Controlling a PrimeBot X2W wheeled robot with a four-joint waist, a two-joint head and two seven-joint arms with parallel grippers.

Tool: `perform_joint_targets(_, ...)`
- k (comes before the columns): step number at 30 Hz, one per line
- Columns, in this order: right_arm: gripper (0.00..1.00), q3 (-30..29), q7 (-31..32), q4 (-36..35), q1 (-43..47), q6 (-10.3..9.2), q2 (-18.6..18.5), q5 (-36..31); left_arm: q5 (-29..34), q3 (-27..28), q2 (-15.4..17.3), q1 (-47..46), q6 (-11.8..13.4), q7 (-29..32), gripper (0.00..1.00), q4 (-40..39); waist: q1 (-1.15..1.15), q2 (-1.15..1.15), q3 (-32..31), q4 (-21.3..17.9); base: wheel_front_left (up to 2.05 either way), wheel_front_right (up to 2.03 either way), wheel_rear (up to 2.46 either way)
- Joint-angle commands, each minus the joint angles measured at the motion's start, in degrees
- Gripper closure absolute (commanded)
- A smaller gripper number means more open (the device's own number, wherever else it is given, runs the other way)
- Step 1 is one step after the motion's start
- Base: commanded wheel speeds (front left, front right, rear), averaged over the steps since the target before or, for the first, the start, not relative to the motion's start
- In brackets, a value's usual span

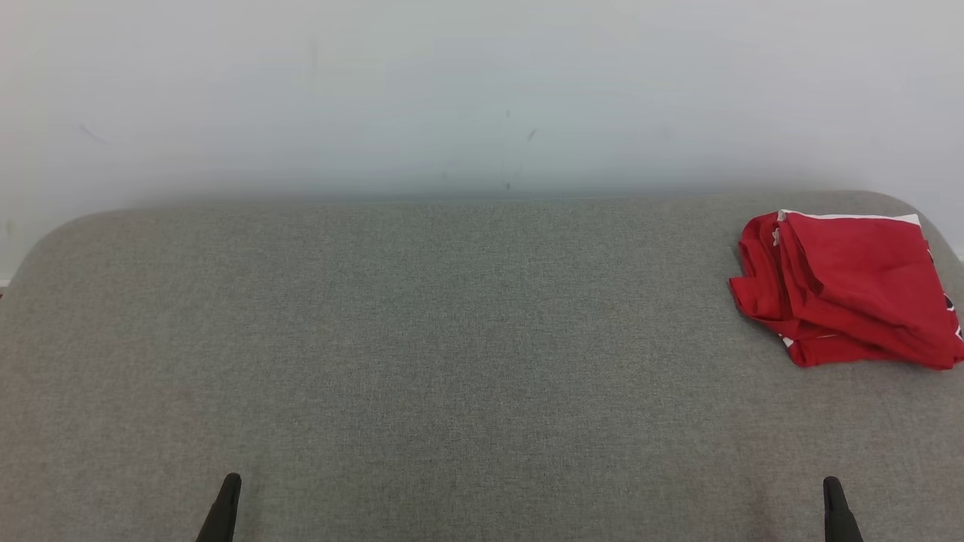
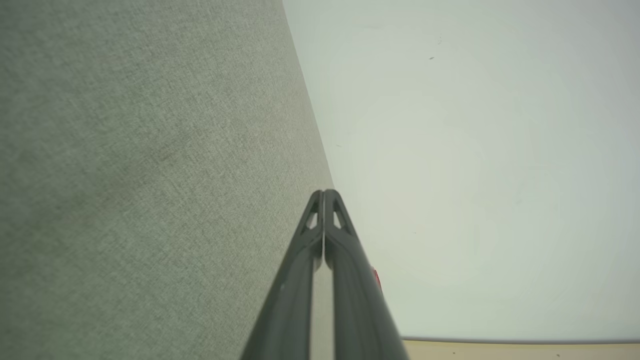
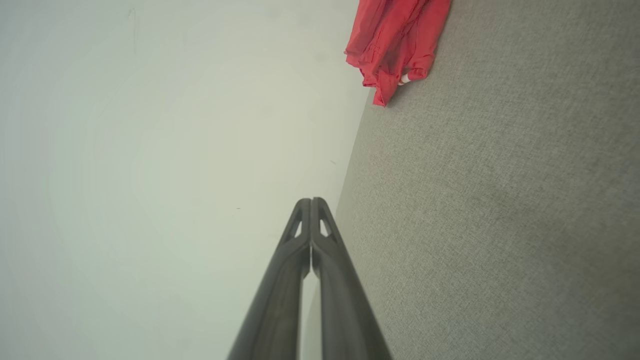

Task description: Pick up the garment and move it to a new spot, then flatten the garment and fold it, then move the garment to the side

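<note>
Folded red garment (image 1: 847,290) far right on the surface (image 1: 452,339) — apparently set aside; left tool (image 1: 230,488), right tool (image 1: 831,489) near, both pressed together.

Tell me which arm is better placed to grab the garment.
Right. The red garment lies at the far right corner of the grey fabric surface, directly ahead of the right gripper; the left gripper sits far across it. Both grippers' jaws are shut.
</note>
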Motion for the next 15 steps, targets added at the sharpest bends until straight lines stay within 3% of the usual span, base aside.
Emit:
perform_joint_targets(1,1.00,0.0,0.2,-0.7,0.4,0.05,-0.2,1.0,-1.3,0.3,0.2,-0.7,-0.2,0.6,1.00,-0.4,0.00,0.00,0.0,0.0,0.00,0.00,0.00)
perform_joint_targets(15,1.00,0.2,1.1,-2.2,1.3,0.06,-0.1,7.4,-7.6,0.9,0.2,-0.8,-0.7,2.8,1.00,-1.0,0.00,0.00,0.0,0.1,0.00,0.00,0.00)
